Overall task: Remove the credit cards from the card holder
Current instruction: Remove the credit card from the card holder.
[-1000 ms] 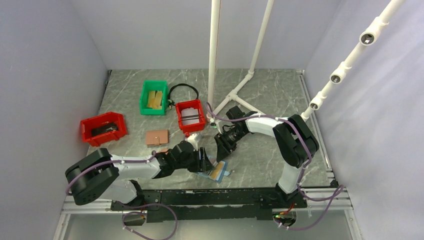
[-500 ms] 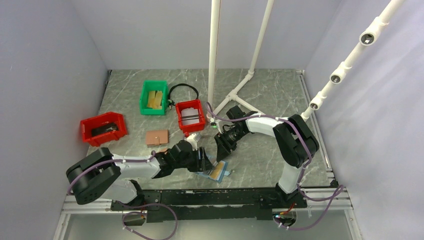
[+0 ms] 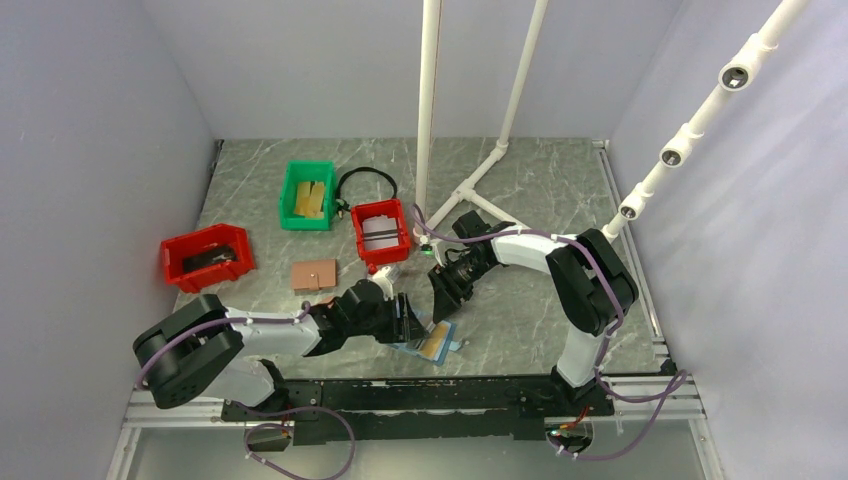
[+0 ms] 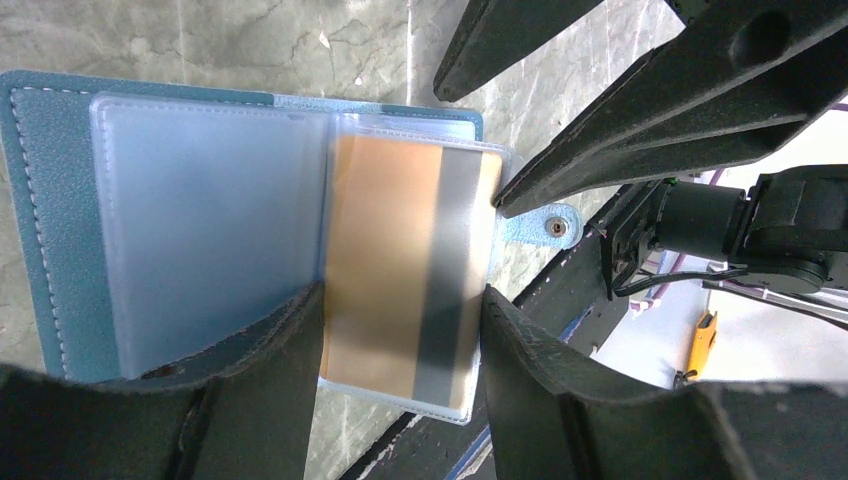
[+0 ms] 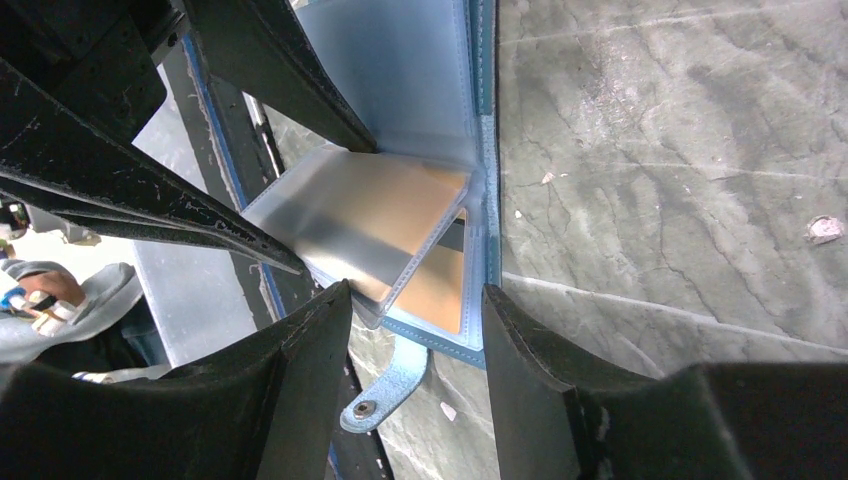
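A grey-green marbled table top (image 3: 560,190) is enclosed by plain pale lavender walls (image 3: 90,130) on three sides. White pipe framing (image 3: 430,100) is mounted at the rear.

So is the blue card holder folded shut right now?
No, the card holder lies open on the table, its clear sleeves showing a gold card.

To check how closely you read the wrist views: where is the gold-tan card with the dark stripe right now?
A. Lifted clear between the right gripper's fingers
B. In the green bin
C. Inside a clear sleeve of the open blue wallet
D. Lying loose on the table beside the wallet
C: in the left wrist view the card sits under a clear plastic sleeve of the open blue wallet, which lies on the table.
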Action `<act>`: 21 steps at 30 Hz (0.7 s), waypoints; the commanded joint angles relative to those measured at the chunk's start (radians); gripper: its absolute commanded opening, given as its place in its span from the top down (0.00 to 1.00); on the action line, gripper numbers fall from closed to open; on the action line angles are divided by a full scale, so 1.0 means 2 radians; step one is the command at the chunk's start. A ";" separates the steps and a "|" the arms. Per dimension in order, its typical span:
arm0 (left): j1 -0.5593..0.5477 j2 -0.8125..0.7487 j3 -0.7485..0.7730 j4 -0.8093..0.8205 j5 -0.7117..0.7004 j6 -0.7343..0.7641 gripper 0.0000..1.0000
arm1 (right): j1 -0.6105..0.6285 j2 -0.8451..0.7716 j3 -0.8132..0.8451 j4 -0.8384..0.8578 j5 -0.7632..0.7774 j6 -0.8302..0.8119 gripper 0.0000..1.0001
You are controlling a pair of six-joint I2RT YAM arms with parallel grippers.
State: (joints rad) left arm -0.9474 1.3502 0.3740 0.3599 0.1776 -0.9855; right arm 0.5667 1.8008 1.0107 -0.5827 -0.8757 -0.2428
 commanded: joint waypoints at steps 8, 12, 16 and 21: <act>0.006 -0.004 -0.011 0.023 0.025 -0.007 0.45 | 0.005 0.003 0.009 0.004 0.036 -0.021 0.48; 0.008 -0.003 -0.011 0.028 0.029 -0.008 0.44 | 0.006 0.003 0.009 0.003 0.037 -0.022 0.48; 0.009 -0.001 -0.012 0.034 0.035 -0.008 0.42 | 0.007 0.004 0.009 0.003 0.039 -0.023 0.48; 0.010 -0.002 -0.014 0.039 0.038 -0.008 0.38 | 0.008 0.004 0.009 0.003 0.042 -0.023 0.48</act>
State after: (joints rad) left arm -0.9287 1.3510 0.3576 0.3882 0.2081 -0.9894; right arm 0.5713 1.8008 1.0149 -0.5854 -0.8726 -0.2440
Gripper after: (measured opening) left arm 0.609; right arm 0.524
